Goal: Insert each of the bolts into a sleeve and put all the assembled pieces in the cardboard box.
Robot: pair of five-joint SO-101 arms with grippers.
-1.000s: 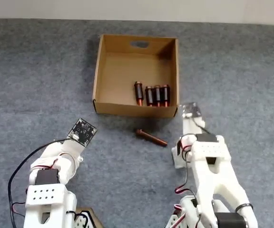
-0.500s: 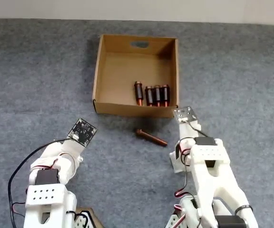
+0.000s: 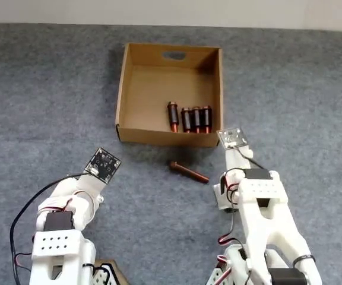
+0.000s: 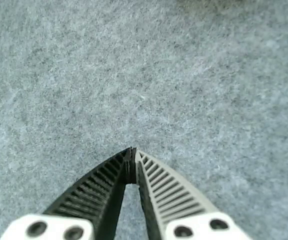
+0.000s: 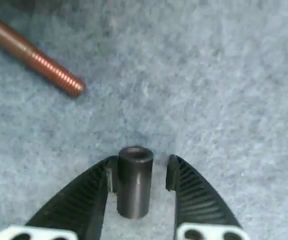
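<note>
1. The gripper (image 4: 132, 153) is seen pressed closed, its tips brought right together.
2. Two ribbed fingers (image 4: 100, 186) are shown, one dark and one pale, and a thin wedge of gap is left between them behind the tips.
3. Grey carpet (image 4: 149, 65) is spread out beneath, fuzzy and evenly flecked.

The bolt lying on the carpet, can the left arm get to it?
Probably yes. The bolt lies on bare carpet just in front of the cardboard box, and nothing lies between it and the left gripper. That gripper is empty but shut, so it would need to open first.
</note>
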